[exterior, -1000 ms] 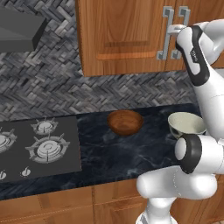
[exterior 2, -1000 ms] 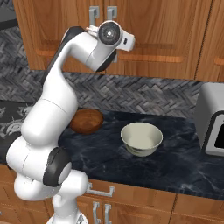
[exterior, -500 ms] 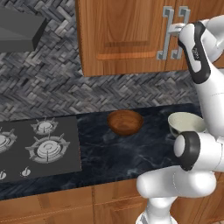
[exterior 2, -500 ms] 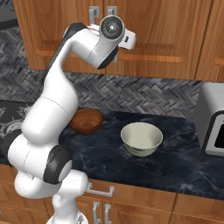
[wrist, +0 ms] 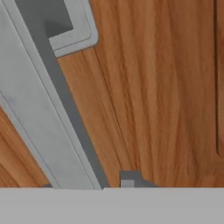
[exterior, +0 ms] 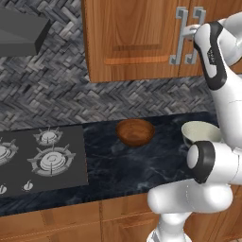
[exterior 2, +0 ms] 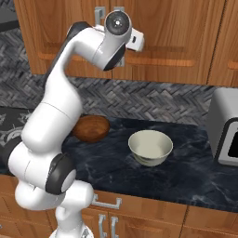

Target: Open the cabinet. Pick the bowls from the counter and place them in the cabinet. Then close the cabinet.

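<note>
Step in hand, as I judge it: opening the cabinet (exterior: 137, 38). Nearest me on the counter (exterior 2: 186, 172) sit the cream bowl (exterior 2: 150, 147) and, to its left, the wooden bowl (exterior: 135, 131), both untouched. Beyond them, my gripper (exterior: 190, 32) is up at the right door's bar handle (wrist: 48, 118); whether my jaws are clamped on it I cannot tell. Next move calls for a firm grip, then a pull outward along the door's arc.
</note>
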